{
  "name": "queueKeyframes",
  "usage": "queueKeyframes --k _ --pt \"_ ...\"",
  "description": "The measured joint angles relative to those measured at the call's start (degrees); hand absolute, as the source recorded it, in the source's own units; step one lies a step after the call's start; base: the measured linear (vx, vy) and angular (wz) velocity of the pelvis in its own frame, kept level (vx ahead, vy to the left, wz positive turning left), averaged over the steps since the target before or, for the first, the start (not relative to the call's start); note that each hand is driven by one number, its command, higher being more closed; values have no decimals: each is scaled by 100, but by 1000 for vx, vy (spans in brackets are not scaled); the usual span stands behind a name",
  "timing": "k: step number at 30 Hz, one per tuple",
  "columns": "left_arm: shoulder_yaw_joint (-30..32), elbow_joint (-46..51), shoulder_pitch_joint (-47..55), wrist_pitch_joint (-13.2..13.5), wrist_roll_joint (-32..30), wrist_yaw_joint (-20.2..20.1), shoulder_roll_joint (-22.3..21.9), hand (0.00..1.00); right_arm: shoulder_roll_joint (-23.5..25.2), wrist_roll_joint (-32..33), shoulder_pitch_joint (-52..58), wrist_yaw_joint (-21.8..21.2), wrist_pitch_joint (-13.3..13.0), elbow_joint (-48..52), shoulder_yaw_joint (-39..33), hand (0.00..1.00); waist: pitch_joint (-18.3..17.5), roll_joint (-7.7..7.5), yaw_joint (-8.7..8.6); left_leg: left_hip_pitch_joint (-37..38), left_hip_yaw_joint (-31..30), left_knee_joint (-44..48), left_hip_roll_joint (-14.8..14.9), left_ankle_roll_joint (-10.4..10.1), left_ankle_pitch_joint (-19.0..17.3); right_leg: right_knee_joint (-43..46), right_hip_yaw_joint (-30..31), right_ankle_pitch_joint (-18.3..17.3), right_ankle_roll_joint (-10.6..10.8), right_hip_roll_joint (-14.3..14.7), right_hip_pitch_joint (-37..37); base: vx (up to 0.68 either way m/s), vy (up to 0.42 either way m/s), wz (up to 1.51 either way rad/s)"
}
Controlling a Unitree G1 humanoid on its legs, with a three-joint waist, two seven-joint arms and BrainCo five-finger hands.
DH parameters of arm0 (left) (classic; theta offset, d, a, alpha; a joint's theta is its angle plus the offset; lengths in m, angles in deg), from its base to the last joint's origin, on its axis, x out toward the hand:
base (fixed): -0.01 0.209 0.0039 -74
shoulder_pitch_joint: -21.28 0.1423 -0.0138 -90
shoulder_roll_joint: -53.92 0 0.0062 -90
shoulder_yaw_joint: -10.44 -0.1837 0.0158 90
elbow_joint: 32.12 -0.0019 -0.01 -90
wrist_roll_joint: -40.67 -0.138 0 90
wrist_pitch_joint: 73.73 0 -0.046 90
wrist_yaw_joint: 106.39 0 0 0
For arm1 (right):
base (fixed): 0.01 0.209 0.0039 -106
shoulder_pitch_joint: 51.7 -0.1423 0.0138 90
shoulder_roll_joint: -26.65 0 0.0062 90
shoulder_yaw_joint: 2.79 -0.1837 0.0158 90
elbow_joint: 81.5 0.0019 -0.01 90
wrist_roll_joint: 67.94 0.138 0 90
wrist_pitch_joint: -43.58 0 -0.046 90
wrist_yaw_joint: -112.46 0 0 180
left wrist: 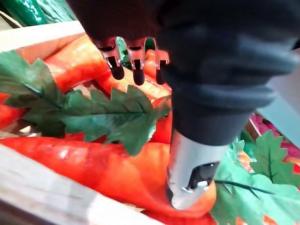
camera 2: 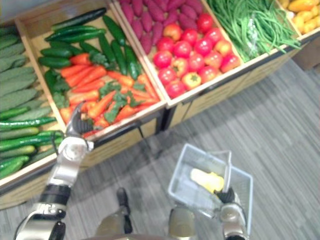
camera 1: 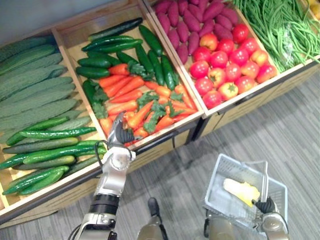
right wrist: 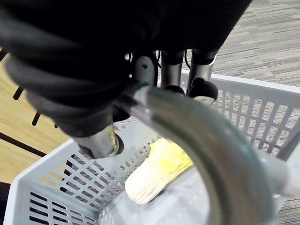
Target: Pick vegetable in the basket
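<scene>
Left of centre in the head view, the left hand (camera 1: 121, 136) sits at the front edge of the wooden crate (camera 1: 155, 150) of carrots (camera 1: 130, 85) — its fingers (left wrist: 136, 65) hang loosely spread above the pile and hold nothing, while the thumb (left wrist: 190, 178) rests against one carrot (left wrist: 103, 168) beside green leaves (left wrist: 103, 115). At the lower right, the right hand (camera 1: 266, 206) is curled round the handle (right wrist: 197, 140) of the grey basket (camera 1: 217, 190), which it holds over the floor (camera 1: 280, 125) — a pale yellow vegetable (camera 1: 241, 191) lies inside it.
</scene>
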Motion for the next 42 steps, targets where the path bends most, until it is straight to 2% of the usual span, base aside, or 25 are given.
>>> queueKeyframes --k 11,12,17,35,42 --pt "76 -213 -145 -36 -17 35 1 0 -1 2 -41 12 -13 1 -1 100 161 0 -1 -27 12 0 0 0 0 56 35 -1 0 -2 -76 -2 0 0" --pt "116 -212 -160 -29 -18 54 1 100 -1 1 -65 15 -21 3 -1 100 161 0 -1 -75 22 0 0 2 1 77 51 -1 0 -1 -138 -15 -2 -4" --pt "247 -211 -317 -33 -21 209 25 100 -2 1 -102 16 -32 3 -1 100 163 1 4 -136 30 1 0 8 7 94 69 0 -1 3 -208 6 0 -1" --pt "216 -310 -366 -32 -185 207 39 100 -2 1 -99 17 -48 -10 4 100 172 -16 -12 -134 30 93 18 7 4 181 95 3 -8 0 -225 -10 1 0" --pt "222 -267 -371 -27 -186 209 230 100 -2 0 -102 16 -62 -14 22 100 189 -46 -13 -135 35 91 17 7 4 179 119 4 -9 3 -227 0 0 0"
